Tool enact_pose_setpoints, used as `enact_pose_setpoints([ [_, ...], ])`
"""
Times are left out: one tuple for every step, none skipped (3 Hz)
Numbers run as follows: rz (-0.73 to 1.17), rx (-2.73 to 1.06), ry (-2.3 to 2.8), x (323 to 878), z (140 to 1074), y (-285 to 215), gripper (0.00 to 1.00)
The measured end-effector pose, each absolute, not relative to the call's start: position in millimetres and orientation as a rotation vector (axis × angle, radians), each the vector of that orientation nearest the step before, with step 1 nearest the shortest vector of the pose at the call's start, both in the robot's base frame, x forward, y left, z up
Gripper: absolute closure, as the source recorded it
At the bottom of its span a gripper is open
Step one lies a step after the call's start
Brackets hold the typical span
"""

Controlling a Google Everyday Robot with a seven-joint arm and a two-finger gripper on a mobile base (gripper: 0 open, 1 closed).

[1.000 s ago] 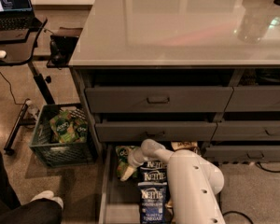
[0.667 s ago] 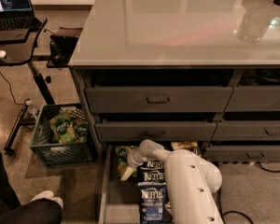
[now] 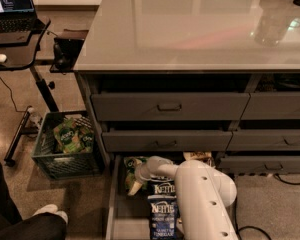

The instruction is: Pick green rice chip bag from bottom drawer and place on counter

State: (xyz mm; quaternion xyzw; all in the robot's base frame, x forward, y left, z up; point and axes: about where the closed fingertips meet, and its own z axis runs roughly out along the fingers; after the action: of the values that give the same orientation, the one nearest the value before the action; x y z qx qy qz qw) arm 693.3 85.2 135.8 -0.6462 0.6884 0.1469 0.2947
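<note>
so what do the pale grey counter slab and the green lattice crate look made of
Large pale grey counter slab: likely glass or polished laminate, glossy; it mirrors lights. Green lattice crate: seemingly moulded plastic, matte, open grid walls. The gripper is down in the bottom drawer.

One arm (image 3: 205, 199), jaws down in the one open drawer (image 3: 113, 204). Two blue bags (image 3: 162, 188) (image 3: 164, 215), several green bags (image 3: 130, 166), one brown bag (image 3: 197, 156), one crate (image 3: 65, 166), one laptop (image 3: 10, 4), five shut drawers (image 3: 170, 106).

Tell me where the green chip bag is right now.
Camera view: the green bag lies at the back left of the open bottom drawer, left of the blue Kettle bags, with the gripper right at it.
</note>
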Motion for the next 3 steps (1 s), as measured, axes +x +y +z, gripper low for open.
enact_pose_setpoints([
  [0.385, -1.715, 1.831, 694.8, 136.0, 85.7, 0.19],
  [0.385, -1.715, 1.831, 694.8, 136.0, 85.7, 0.42],
  [0.385, -1.715, 1.831, 694.7, 135.9, 85.7, 0.66],
])
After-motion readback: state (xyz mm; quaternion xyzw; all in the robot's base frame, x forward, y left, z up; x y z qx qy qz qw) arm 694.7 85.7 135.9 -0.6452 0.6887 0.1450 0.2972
